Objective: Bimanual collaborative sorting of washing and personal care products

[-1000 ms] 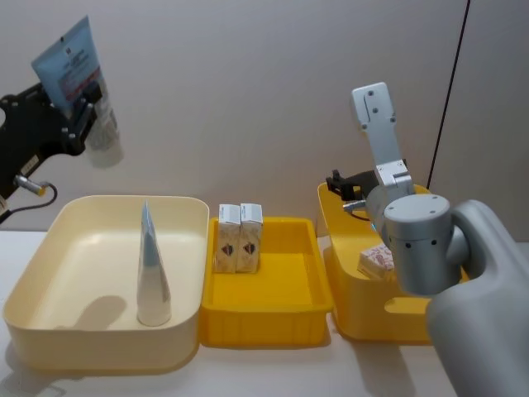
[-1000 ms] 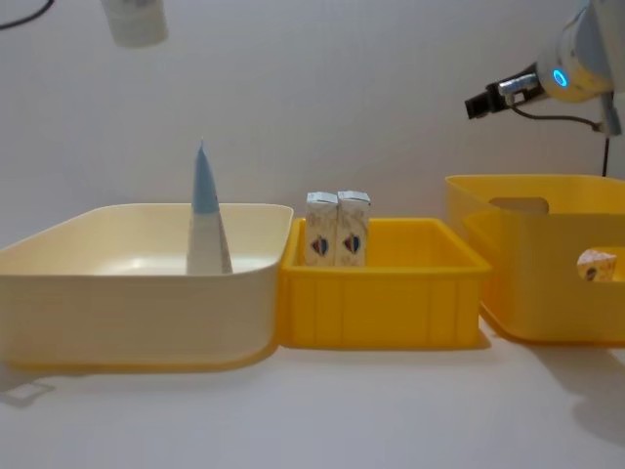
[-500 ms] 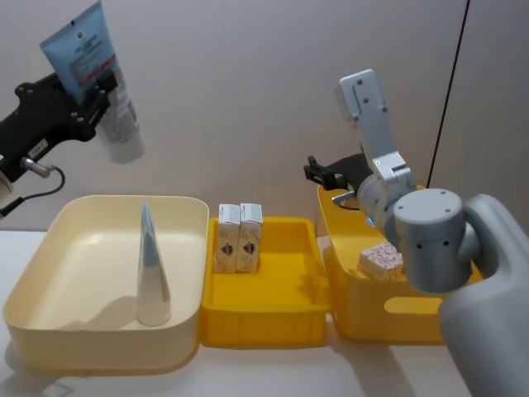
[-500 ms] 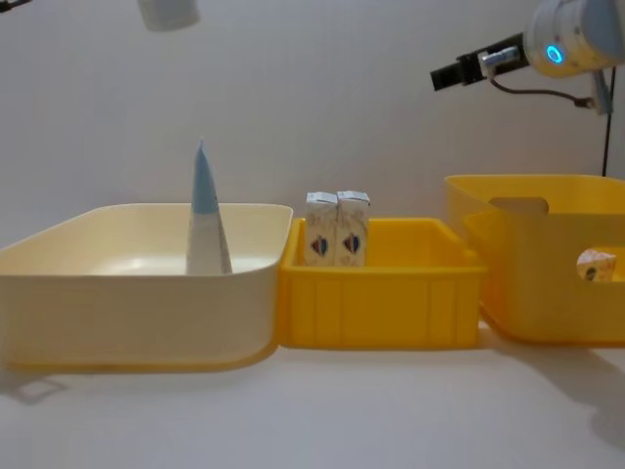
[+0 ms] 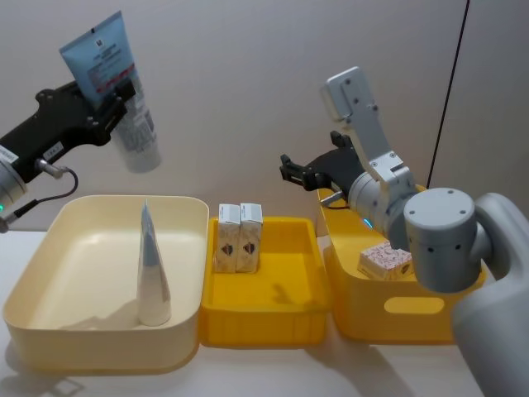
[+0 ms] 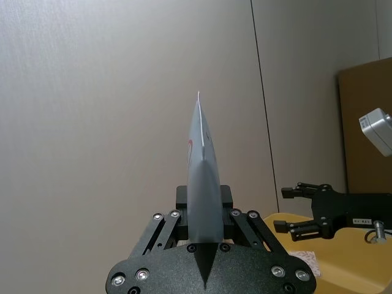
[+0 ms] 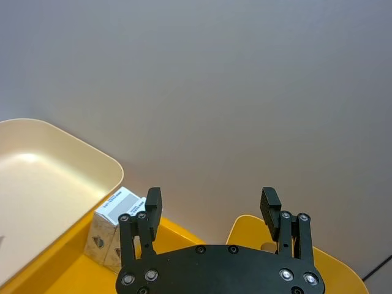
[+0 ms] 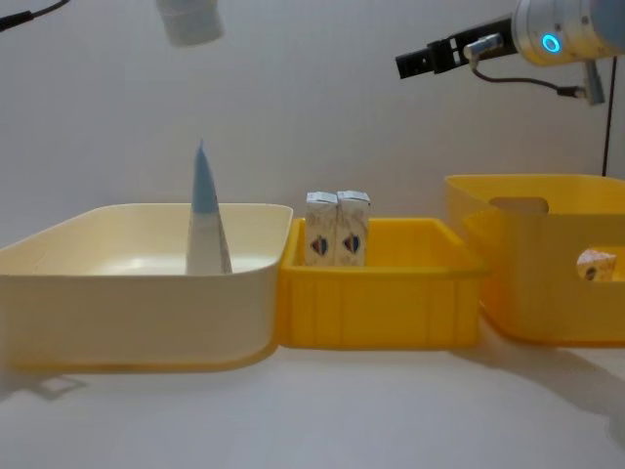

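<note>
Left gripper (image 5: 103, 103), upper left: clamped on tall light-blue-and-white squeeze tube (image 5: 99, 59), cap down. Right gripper (image 5: 289, 172), centre: fingers spread wide. Second tube (image 5: 151, 273): upright in cream plastic bin (image 5: 50, 240), lower left. Two small white cartons (image 5: 239, 238): centre, in yellow plastic tray (image 5: 264, 327).
</note>
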You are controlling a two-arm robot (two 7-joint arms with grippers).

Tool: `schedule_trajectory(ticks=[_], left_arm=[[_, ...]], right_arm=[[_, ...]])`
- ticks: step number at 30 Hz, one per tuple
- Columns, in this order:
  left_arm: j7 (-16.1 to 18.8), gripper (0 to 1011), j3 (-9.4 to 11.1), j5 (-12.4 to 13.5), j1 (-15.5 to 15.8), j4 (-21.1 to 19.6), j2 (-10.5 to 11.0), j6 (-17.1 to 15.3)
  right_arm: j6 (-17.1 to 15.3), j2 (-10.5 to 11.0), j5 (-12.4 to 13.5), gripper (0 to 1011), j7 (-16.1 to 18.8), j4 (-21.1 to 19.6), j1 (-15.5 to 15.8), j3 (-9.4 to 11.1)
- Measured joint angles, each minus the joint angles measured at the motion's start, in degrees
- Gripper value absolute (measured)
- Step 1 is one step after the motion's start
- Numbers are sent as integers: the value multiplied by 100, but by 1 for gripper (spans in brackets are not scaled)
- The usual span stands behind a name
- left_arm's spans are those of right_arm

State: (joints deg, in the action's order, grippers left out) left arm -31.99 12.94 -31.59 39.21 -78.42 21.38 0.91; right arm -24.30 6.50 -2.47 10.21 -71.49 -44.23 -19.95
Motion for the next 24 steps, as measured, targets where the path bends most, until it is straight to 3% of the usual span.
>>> schedule_trajectory(ticks=[12,24], left_arm=[[-20,277,93,-88,39,6,49,-132],[87,278,142,-108,-43,-70,154,-186]], right_arm=[[305,22,-76,1001,431,223,-109,-224],[659,28,48,1001,1217,602,-379,-478]])
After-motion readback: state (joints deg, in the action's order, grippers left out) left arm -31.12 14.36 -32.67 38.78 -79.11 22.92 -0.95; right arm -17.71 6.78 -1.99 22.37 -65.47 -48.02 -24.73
